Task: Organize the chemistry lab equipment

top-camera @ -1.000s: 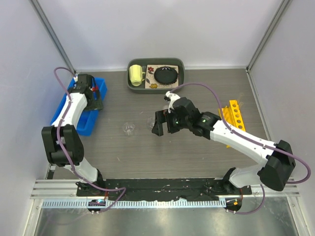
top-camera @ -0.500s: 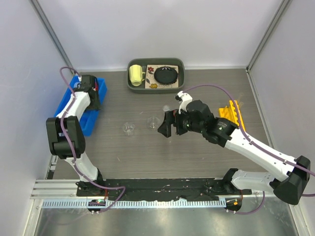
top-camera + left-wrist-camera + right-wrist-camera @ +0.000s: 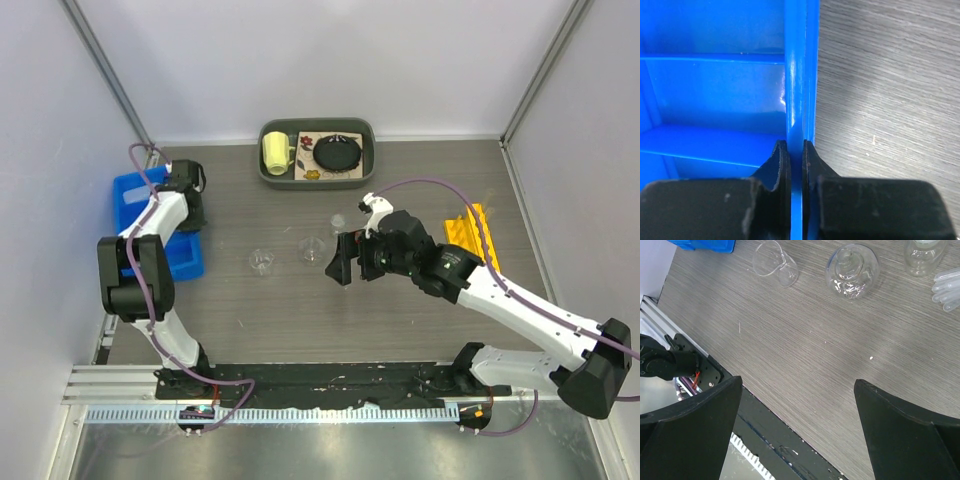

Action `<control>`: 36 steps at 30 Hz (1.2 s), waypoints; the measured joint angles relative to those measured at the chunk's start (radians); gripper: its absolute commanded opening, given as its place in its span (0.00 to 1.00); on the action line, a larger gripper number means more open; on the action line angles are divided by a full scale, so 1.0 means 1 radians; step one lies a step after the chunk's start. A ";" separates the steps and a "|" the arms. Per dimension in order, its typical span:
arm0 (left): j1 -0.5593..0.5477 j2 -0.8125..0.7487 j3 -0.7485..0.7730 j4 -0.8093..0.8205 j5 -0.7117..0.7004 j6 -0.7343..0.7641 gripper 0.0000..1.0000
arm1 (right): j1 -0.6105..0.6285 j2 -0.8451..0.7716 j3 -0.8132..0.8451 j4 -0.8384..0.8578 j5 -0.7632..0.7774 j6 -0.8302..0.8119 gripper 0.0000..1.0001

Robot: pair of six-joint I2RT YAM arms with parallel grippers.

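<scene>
My left gripper is shut on the right wall of the blue bin; the wall is pinched between both fingers. On the table stand a small clear beaker, a round clear flask and another small glass vessel. Clear pipettes lie at the right edge of the right wrist view. My right gripper hangs open above bare table, just right of the flask, holding nothing. A yellow holed rack lies partly behind the right arm.
A green tray at the back holds a yellow mug and a round black disc. The table's near edge and a black rail show under the right gripper. Grey walls enclose the table on three sides.
My left gripper went from open to shut on the blue bin's wall, and the bin turned straighter. The right arm drew back to the right, uncovering the flask and the small vessel.
</scene>
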 measured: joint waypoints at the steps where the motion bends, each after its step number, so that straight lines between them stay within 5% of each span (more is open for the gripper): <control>1: -0.002 -0.004 -0.008 -0.008 -0.006 -0.019 0.00 | 0.000 -0.003 -0.001 0.000 0.000 0.002 1.00; 11: -0.080 -0.099 -0.110 -0.029 -0.005 -0.063 0.00 | 0.000 -0.024 -0.005 -0.014 0.012 0.018 1.00; 22: -0.471 -0.100 -0.113 -0.072 -0.054 -0.103 0.00 | 0.000 -0.082 -0.003 -0.071 0.027 0.032 1.00; 36: -0.718 -0.094 -0.112 -0.119 -0.126 -0.195 0.00 | 0.002 -0.128 0.025 -0.174 0.084 0.045 1.00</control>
